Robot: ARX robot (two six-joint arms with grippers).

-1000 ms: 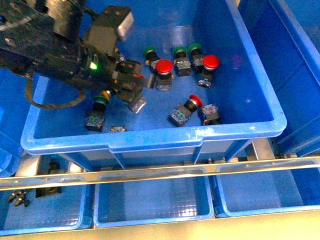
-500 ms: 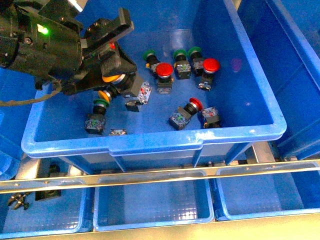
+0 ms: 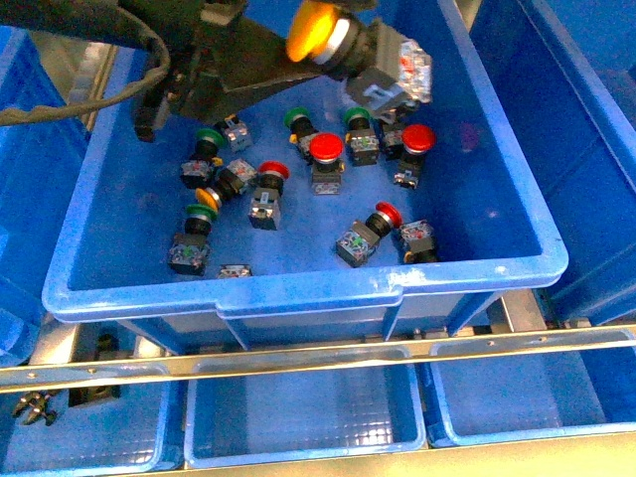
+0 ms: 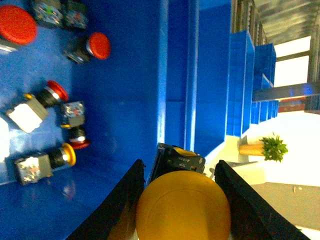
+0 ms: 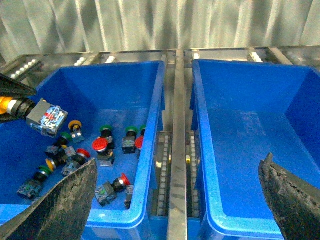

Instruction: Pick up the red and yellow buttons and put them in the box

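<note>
My left gripper (image 3: 333,40) is shut on a yellow button (image 3: 310,30) and holds it high over the far side of a blue crate (image 3: 298,283). In the left wrist view the yellow button (image 4: 182,210) fills the space between the black fingers (image 4: 127,200) of the left gripper (image 4: 180,170). On the crate floor lie several red buttons, among them one (image 3: 326,149) and another (image 3: 418,139), plus two more yellow buttons (image 3: 207,197). An empty blue box (image 5: 250,125) stands to the crate's right. My right gripper (image 5: 180,165) hangs open above the gap between them.
Green-capped buttons (image 3: 207,137) (image 3: 356,101) lie among the red ones. A metal roller rail (image 5: 176,150) runs between crate and box. Shallow blue trays (image 3: 298,417) sit below a steel bar (image 3: 298,348) at the front.
The left gripper has risen from the crate floor with the yellow button and moved up and to the right. Buttons it covered before now show.
</note>
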